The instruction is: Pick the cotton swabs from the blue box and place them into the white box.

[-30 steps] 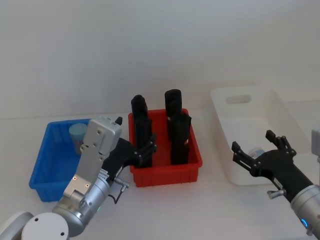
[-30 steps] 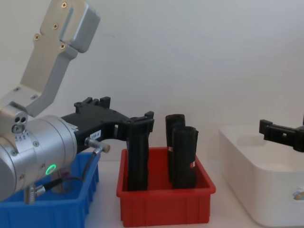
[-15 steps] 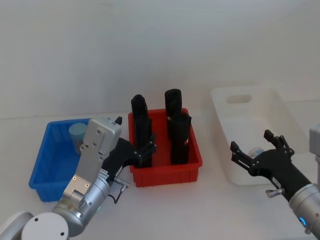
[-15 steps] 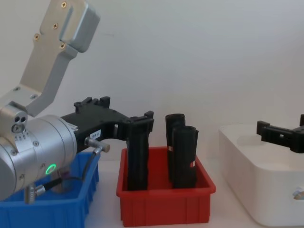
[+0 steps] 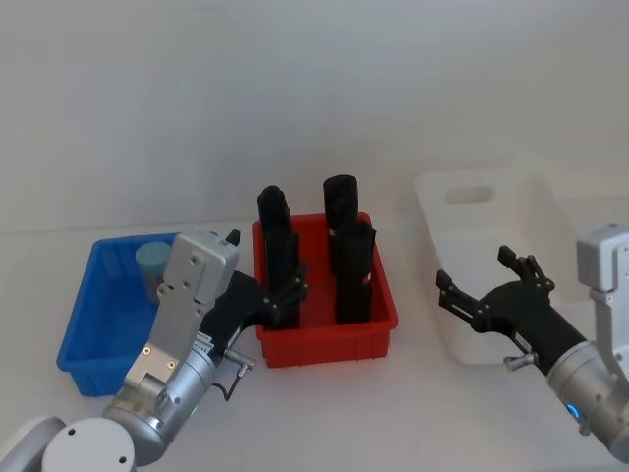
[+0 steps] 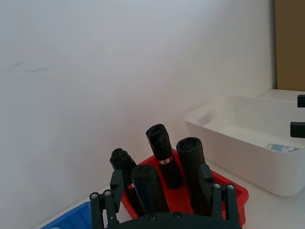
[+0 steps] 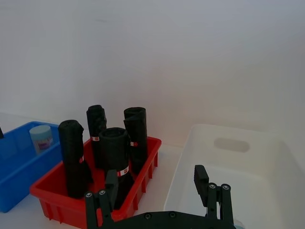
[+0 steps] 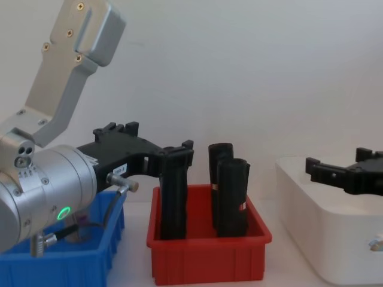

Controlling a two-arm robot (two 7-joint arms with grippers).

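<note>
Leftward is where the right gripper [image 5: 474, 267] has shifted over the last second, from above the middle of the white box [image 5: 565, 221] to above its near left corner. Its fingers [image 5: 460, 298] are spread wide and carry nothing. One jar of cotton swabs [image 6: 281, 148] lies on its side on the floor of the white box, beyond the fingers as the left wrist view shows it.

Over on the left, the left gripper [image 8: 154, 140] has not moved: its fingers are released and empty, raised by the near left corner of the red bin [image 5: 324, 344], with one fingertip close beside a black tube [image 5: 341, 202] standing in that bin. Another cotton swab jar [image 5: 152, 261] with a grey-blue cap stands upright at the back of the blue box [image 5: 79, 329]. On the bench [image 5: 393, 413], the red bin sits between the blue box and the white box.
</note>
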